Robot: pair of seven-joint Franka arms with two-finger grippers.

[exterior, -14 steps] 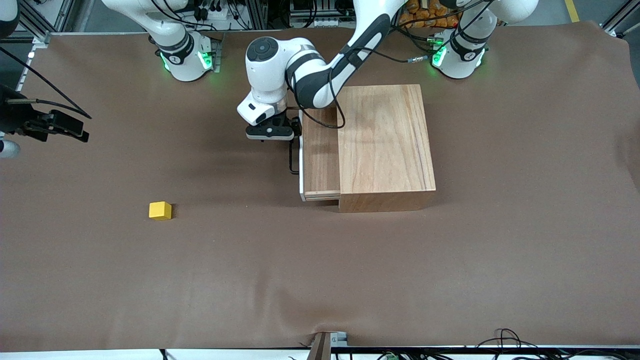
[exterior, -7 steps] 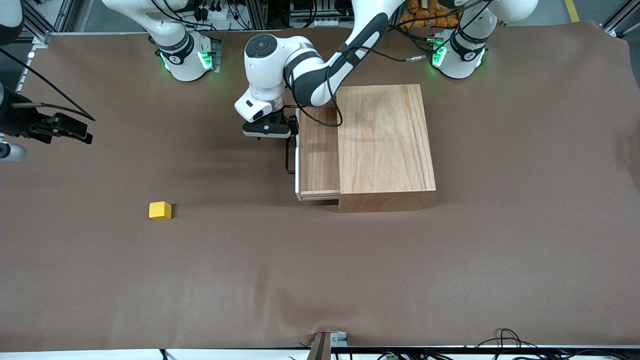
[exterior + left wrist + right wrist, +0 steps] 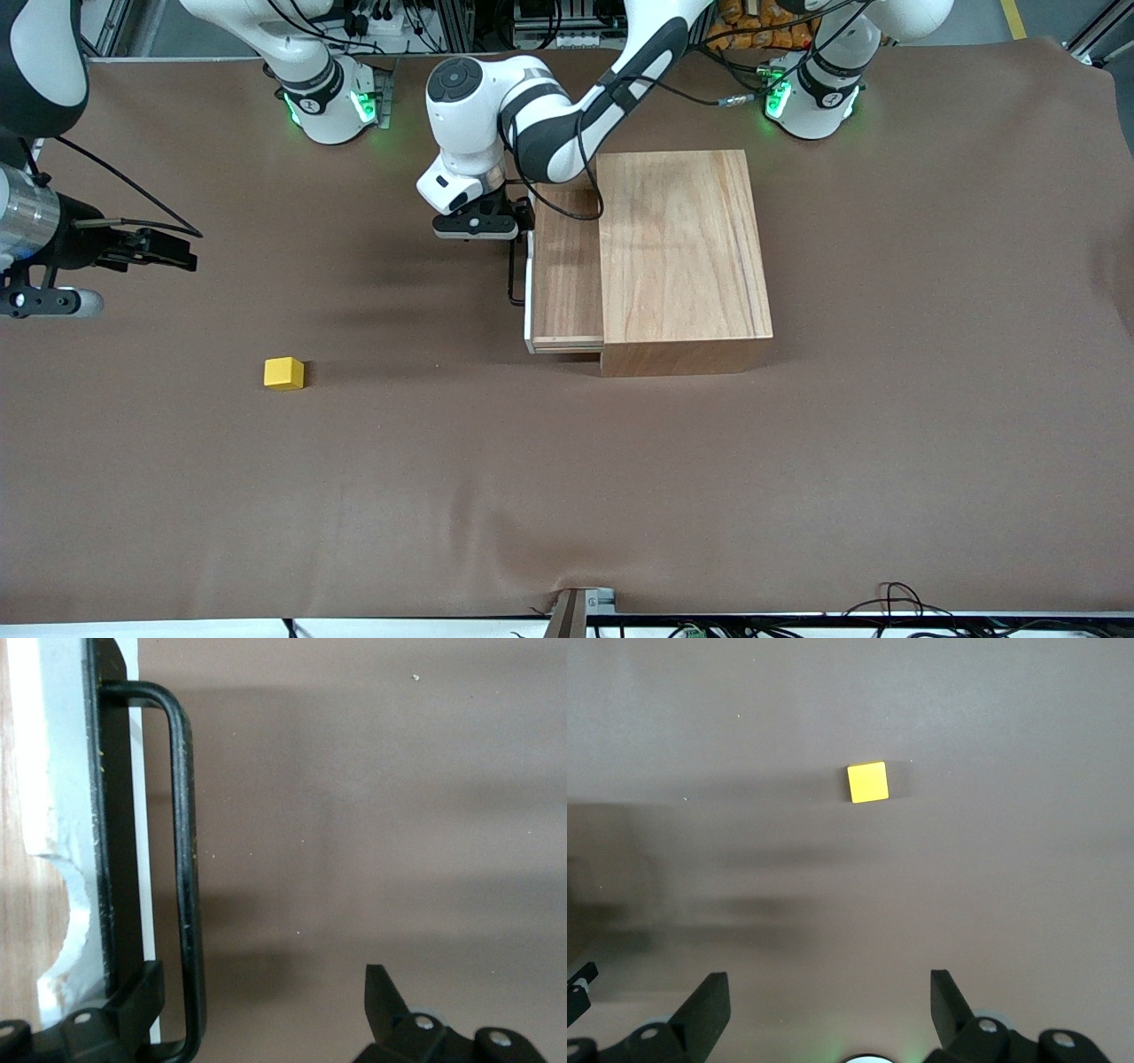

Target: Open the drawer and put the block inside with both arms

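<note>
Two hands spread | right hand (image 3: 824, 1014) over table, block (image 3: 867, 781) apart

My left gripper (image 3: 512, 232) crowds the drawer (image 3: 567, 266) opening; bare cloth surrounds the block (image 3: 283, 373).

Bright, even light from above, no glare on the matte brown tabletop (image 3: 567, 496). Soft, broad shadows beside the wooden box (image 3: 682, 257) and the yellow block (image 3: 283, 373). Front view sharp to the edges. Wrist views a little soft, with blurred, streaked shadows and fine specks on the cloth.
</note>
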